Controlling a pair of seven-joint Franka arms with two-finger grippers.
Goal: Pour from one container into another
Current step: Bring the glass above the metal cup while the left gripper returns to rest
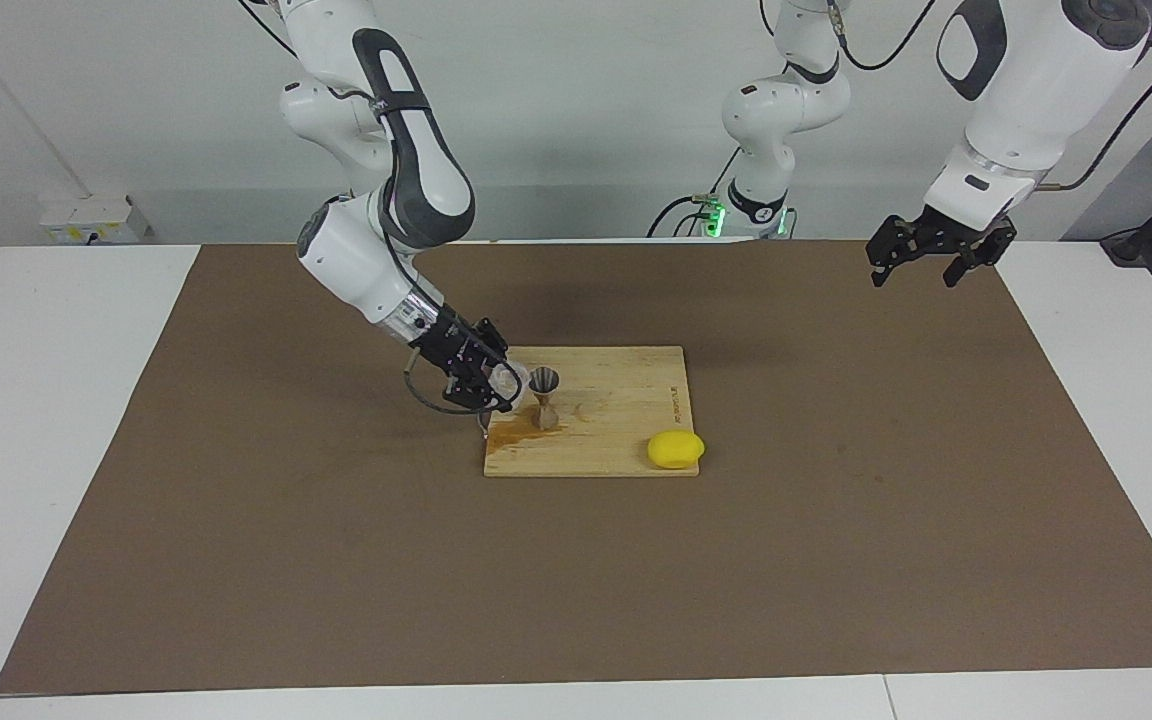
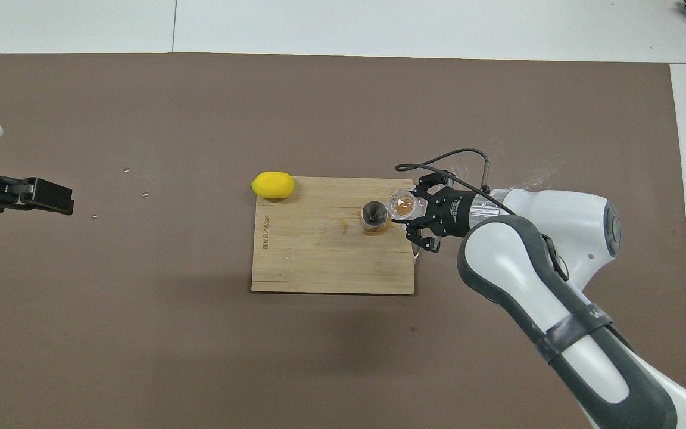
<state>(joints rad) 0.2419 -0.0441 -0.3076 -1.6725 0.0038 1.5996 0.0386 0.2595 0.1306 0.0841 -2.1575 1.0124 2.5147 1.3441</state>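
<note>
1. Now the right end effector (image 1: 492, 383) pinches the glass (image 1: 507, 381), tilted, its lip just beside the jigger (image 1: 543, 397) on the board (image 1: 626, 385).
2. Glass looks stiff, slippery and fragile; taking it round the thick wall seems right.
3. Jigger looks light and narrow-waisted, so probably tippy.
4. Left end effector (image 1: 937, 259) waits spread, up over the worktop's left-arm end.
5. Brown spill (image 2: 401, 208) stains the board beside the jigger.

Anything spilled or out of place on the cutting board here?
Yes. A brown wet stain spreads over the wooden cutting board around the foot of the metal jigger, toward the right arm's end. It looks like spilled liquid.
</note>
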